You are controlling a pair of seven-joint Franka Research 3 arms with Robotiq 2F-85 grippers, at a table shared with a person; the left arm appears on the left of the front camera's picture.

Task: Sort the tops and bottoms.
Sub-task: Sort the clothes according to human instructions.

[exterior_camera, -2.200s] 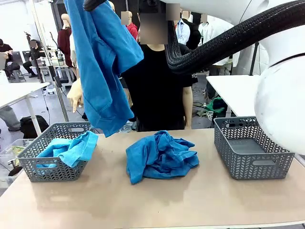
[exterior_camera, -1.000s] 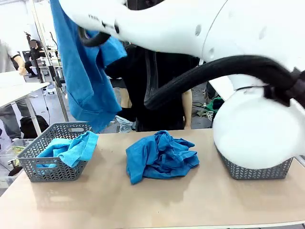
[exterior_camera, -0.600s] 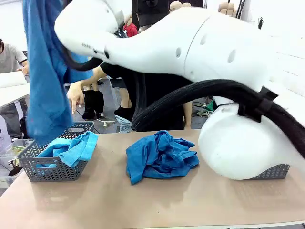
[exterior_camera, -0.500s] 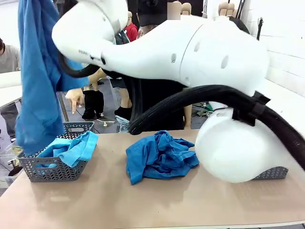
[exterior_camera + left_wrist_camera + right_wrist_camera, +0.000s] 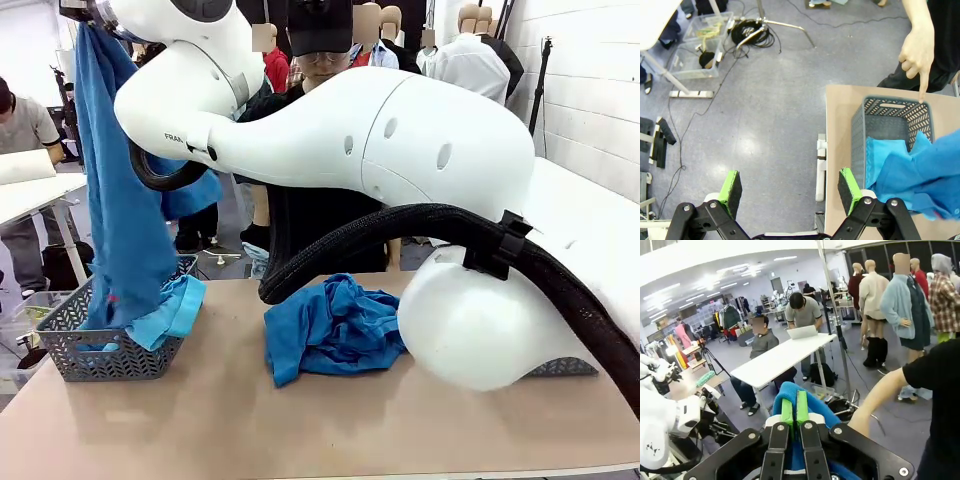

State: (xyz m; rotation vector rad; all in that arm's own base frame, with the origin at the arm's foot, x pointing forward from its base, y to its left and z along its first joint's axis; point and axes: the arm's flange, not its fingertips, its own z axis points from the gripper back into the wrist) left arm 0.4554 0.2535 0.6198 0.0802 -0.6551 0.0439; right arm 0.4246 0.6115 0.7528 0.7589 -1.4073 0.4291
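Swung left since the earlier frame, the right claw (image 5: 794,409) is pinched shut on a blue top (image 5: 125,220). Its hem seems to reach into the grey basket (image 5: 70,350), onto a second top (image 5: 172,310). Best to lower it straight down before release, so its length folds inside the rim. The left claw (image 5: 790,186) gapes empty off the counter (image 5: 300,430) edge.

Bright blue shirt (image 5: 125,200) and pile (image 5: 335,325), grey basket (image 5: 100,362) with chevron cut-outs, tan table (image 5: 300,430), white arm (image 5: 400,130) with black hose (image 5: 400,222)
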